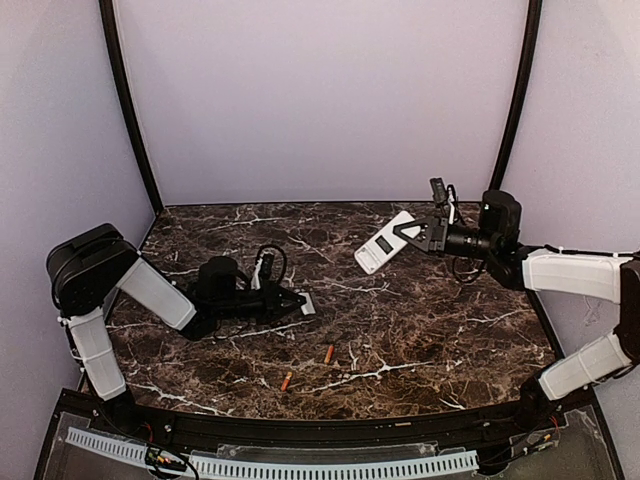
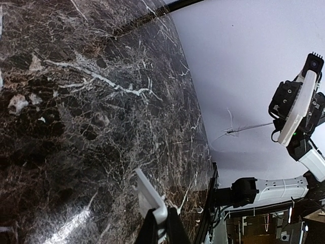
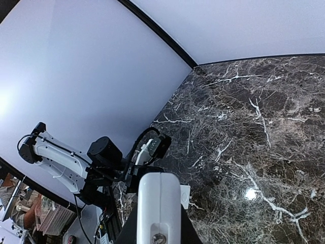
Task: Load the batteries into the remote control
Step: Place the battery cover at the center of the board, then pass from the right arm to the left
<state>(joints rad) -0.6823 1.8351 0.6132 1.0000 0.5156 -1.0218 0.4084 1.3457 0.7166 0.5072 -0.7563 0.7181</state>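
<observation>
**Top view.** A dark brown marble table (image 1: 430, 330) with white veining is enclosed by plain lilac walls (image 1: 320, 100). Two thin orange-red cylindrical batteries (image 1: 329, 353) lie loose on the table near its front edge, between the arm bases. They are apart from each other, and the second (image 1: 286, 381) lies closer to the front and further left.

The left gripper (image 1: 298, 302) sits low over the table just behind the batteries. Its fingers are pressed together on a small flat white plastic cover plate (image 1: 307, 303). A black cable (image 1: 268, 256) loops above that wrist.

The small white rectangular plastic remote control (image 1: 385, 243) is lifted clear of the table at the right rear and tilted. The right gripper (image 1: 402, 236) is clamped on one end of it, well away from the batteries.

**Left wrist view.** The cover plate (image 2: 150, 195) juts out from between the dark fingers (image 2: 151, 231). Whether its far edge touches the marble cannot be told.

**Right wrist view.** The remote control (image 3: 158, 203) fills the jaws and blocks the lower centre of the view. The left arm (image 3: 101, 157) and the cover plate (image 3: 185, 196) show behind it.
</observation>
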